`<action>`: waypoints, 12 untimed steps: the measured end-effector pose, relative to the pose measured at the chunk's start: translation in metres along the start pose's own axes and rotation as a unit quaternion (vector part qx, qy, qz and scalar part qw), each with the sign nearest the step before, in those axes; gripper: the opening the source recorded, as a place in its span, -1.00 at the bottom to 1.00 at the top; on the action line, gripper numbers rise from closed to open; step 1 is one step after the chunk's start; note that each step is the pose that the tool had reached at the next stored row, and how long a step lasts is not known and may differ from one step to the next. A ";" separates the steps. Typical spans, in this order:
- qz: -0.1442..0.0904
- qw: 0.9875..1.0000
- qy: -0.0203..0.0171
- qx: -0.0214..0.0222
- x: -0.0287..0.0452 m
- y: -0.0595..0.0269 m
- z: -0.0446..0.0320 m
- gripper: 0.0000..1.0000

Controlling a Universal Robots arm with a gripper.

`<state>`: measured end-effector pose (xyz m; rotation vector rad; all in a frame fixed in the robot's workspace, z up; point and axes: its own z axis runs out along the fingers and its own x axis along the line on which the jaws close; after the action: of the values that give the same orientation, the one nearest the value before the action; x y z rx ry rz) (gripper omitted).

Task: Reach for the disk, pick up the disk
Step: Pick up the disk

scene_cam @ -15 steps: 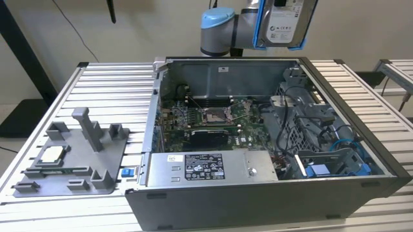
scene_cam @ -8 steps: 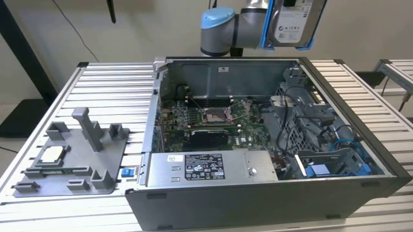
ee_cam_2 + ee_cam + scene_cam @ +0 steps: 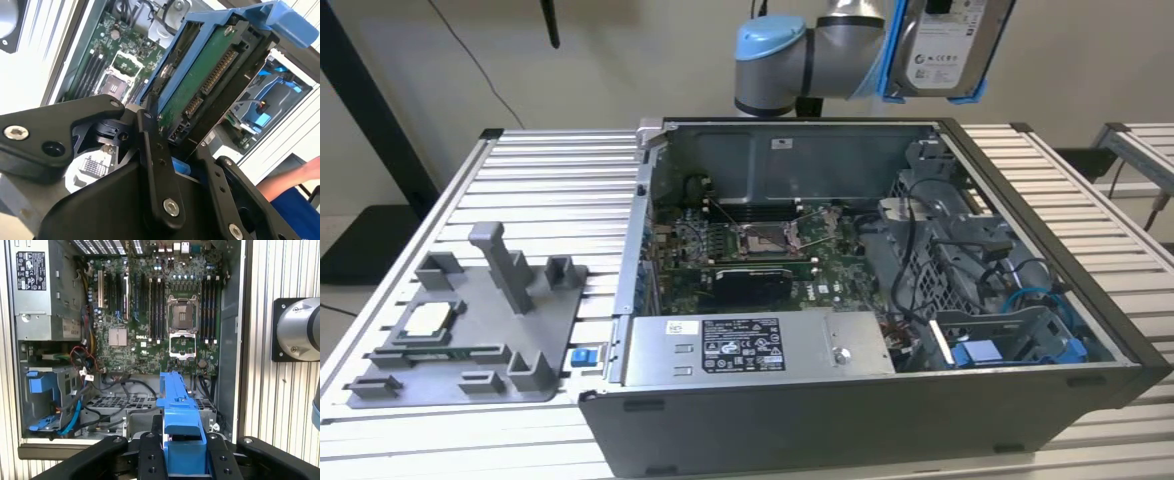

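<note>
The disk (image 3: pixel 945 48) hangs high above the back right corner of the open computer case (image 3: pixel 854 420) in the exterior view, white label facing out, blue bracket around it. My gripper (image 3: pixel 177 132) is shut on the disk (image 3: pixel 210 75). In the second wrist view, its black fingers (image 3: pixel 152 160) clamp the blue bracket from both sides, and the drive's green circuit board and connector face the camera. In the first wrist view the blue bracket (image 3: pixel 180 415) sticks out from my gripper (image 3: pixel 184 457), to the right of the case's drive cage.
The motherboard (image 3: pixel 754 245) and power supply (image 3: pixel 754 345) lie inside the case. A grey fixture (image 3: pixel 467 320) holding a square silver chip (image 3: pixel 427 320) sits at the exterior view's left, with a small blue clip (image 3: pixel 583 356) beside it. A person's arm (image 3: pixel 292 180) is nearby.
</note>
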<state>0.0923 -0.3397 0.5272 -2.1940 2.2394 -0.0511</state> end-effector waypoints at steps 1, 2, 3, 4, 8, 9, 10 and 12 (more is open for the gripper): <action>0.000 1.000 0.000 0.000 0.0000 -0.0023 0.0001 -1.00; 0.000 1.000 0.000 0.000 -0.0001 -0.0045 0.0002 -1.00; 0.000 1.000 0.000 0.000 -0.0001 -0.0065 0.0002 -1.00; 0.000 1.000 0.000 0.000 -0.0002 -0.0085 0.0003 -1.00; 0.000 1.000 0.000 0.000 -0.0003 -0.0105 0.0003 -1.00; 0.000 1.000 0.000 0.000 -0.0002 -0.0106 0.0003 -1.00; 0.000 1.000 0.000 0.000 -0.0002 -0.0106 0.0003 -1.00; 0.000 1.000 0.000 0.000 -0.0002 -0.0107 0.0003 -1.00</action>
<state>0.1031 -0.3397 0.5272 -2.1940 2.2394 -0.0511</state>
